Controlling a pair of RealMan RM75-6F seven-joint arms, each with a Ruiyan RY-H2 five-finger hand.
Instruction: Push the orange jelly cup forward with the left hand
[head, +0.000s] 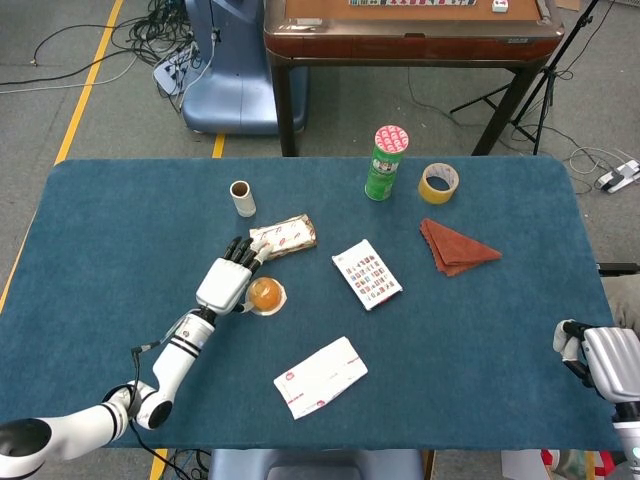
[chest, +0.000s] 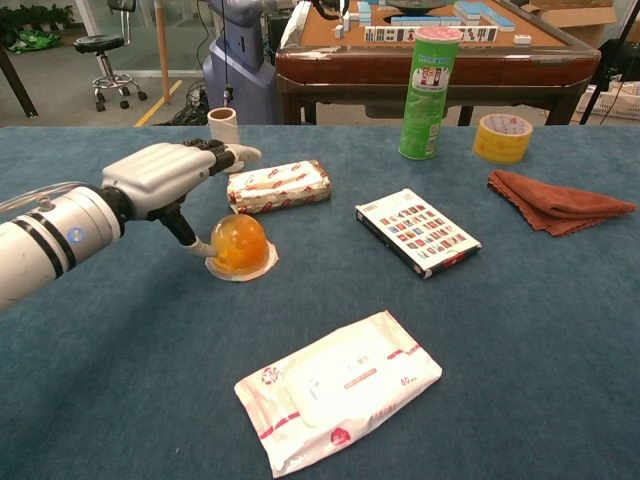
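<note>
Beside left hand (chest: 165, 172), orange jelly cup (chest: 240, 247), no legible label.

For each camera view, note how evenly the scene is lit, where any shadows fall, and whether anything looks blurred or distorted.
Head view: flat, even light on the blue table; only a faint shadow under the left robot hand; everything sharp. Chest view: the orange jelly cup glows translucent, with a soft shadow beside it; the forearm looms large at the left edge from wide-angle perspective; no motion blur.

Blue-covered table (head: 120, 240) bears jelly cup (head: 265, 295), wipes pack (head: 320, 376), cloth (head: 455, 247).
</note>
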